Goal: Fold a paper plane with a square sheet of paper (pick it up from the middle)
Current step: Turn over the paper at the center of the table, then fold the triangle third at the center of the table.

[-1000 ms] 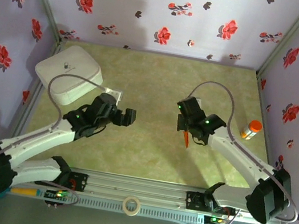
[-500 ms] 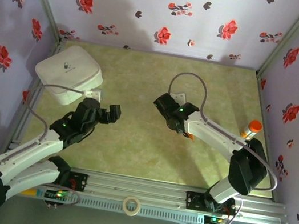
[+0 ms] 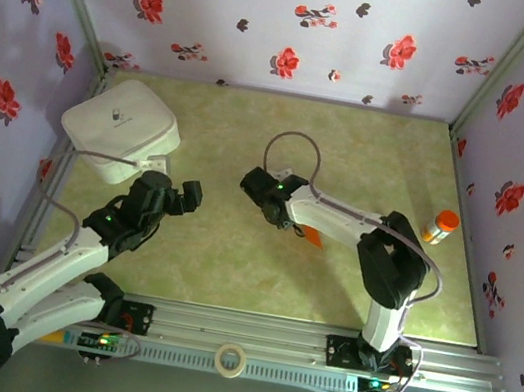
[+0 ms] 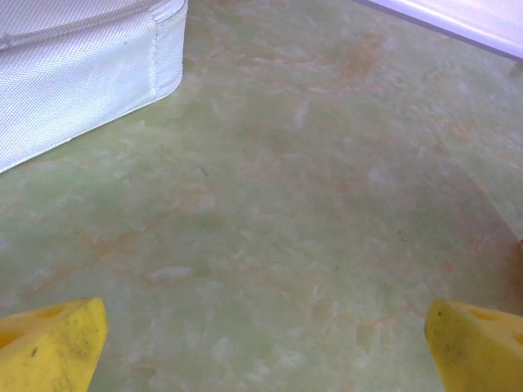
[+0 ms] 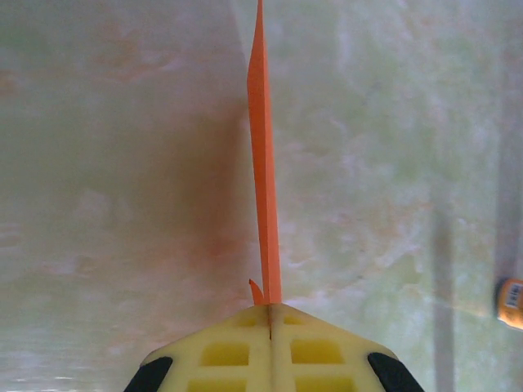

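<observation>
Orange paper, thin

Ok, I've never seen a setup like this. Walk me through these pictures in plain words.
These are two robot arms bolted to the near edge of a green table. The wide picture looks down from above and behind them. The other two pictures come from a small camera on each wrist, so that arm's own yellow fingers show at the bottom. The left hand is open and holds nothing; its camera sees bare table and the corner of a white case. The right hand is shut on the orange paper, which its camera sees edge-on as a thin strip. A small orange-capped bottle sits near the table's right edge.
</observation>
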